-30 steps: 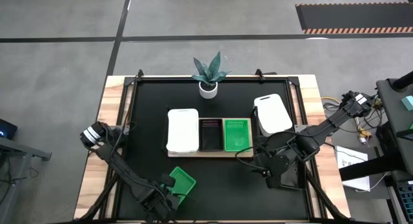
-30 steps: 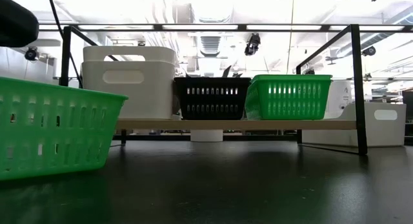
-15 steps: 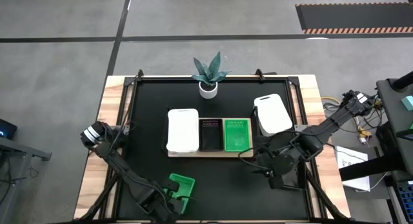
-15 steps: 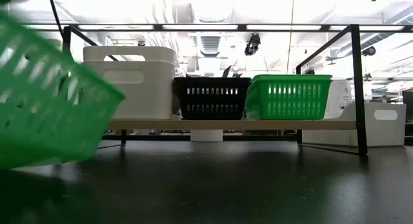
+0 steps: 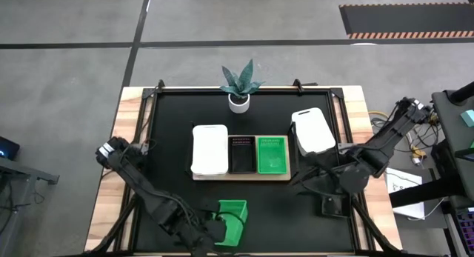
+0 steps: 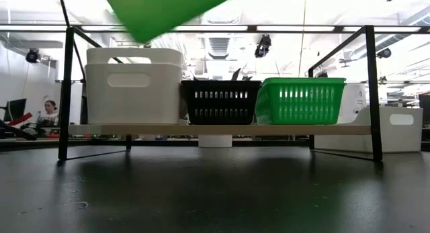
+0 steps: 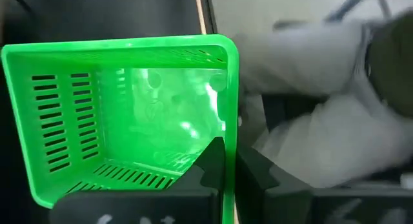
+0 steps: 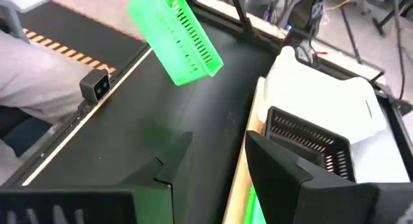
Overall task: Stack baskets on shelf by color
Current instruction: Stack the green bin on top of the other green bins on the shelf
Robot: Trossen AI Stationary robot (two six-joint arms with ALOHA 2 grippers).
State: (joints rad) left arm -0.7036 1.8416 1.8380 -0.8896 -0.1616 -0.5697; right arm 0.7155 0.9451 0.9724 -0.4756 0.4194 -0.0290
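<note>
The wooden shelf (image 5: 241, 175) carries a white basket (image 5: 209, 149), a black basket (image 5: 242, 155) and a green basket (image 5: 272, 155) side by side; the low view shows them on the board (image 6: 235, 129). A second white basket (image 5: 312, 131) rests on the black mat to the shelf's right. My left gripper (image 5: 221, 229), near the table's front edge, is shut on another green basket (image 5: 232, 215), which shows raised at the top of the low view (image 6: 161, 11). My right gripper (image 5: 307, 181) is open and empty in front of the shelf's right end. My left gripper holds the green basket by one side wall (image 7: 227, 130), one finger inside the basket (image 7: 210, 164) and one outside (image 7: 255, 172). The basket is lifted clear of the table and hangs tilted, as the right wrist view (image 8: 177, 37) shows.
A white plant pot (image 5: 238, 101) stands at the mat's far edge behind the shelf. A black metal frame (image 6: 66, 92) stands around the shelf. A person (image 6: 47, 113) sits far off in the room. Bare mat lies between the shelf and the front edge.
My left gripper has risen with the green basket and carried it a little toward the table's middle. The basket stood flat on the mat, then tipped, and now hangs clear above the table, tilted.
</note>
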